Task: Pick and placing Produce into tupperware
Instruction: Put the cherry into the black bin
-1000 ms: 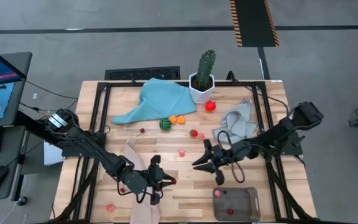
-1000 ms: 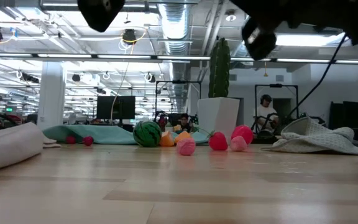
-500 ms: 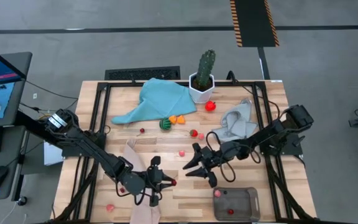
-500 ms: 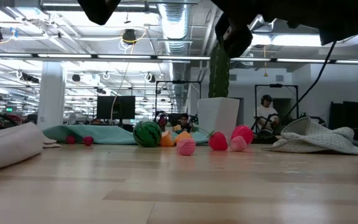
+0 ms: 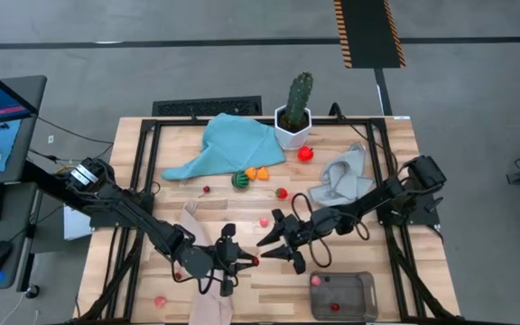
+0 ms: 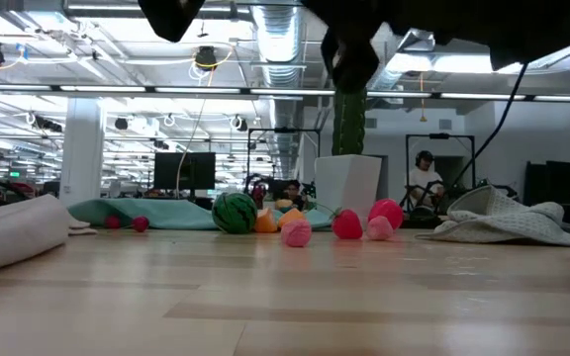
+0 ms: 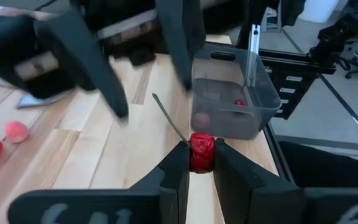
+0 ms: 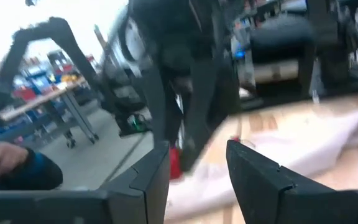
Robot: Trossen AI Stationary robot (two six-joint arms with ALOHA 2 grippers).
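My left jaws (image 7: pixel 202 163) are clamped on a small red piece of produce (image 7: pixel 202 151) with a thin stem, held above the worktop (image 5: pixel 269 275) just short of the tupperware (image 5: pixel 342 295). The tupperware, my landmark, sits at the worktop's near edge and holds a pink ball and a small red piece (image 5: pixel 335 281). My right jaws (image 5: pixel 274 247) stand apart and empty, beside the tupperware on the side toward my left jaws and pointed at them. Farther from the tupperware, toward the cactus in its white pot (image 5: pixel 294 114), lie the loose produce: a green striped ball (image 5: pixel 239 180), orange pieces (image 5: pixel 256 172), and red and pink pieces (image 5: pixel 281 193). A teal cloth (image 5: pixel 228 144) lies beside the pot, a grey cloth (image 5: pixel 343 175) between pot and tupperware, and a beige cloth (image 5: pixel 194 231) under my left arm.
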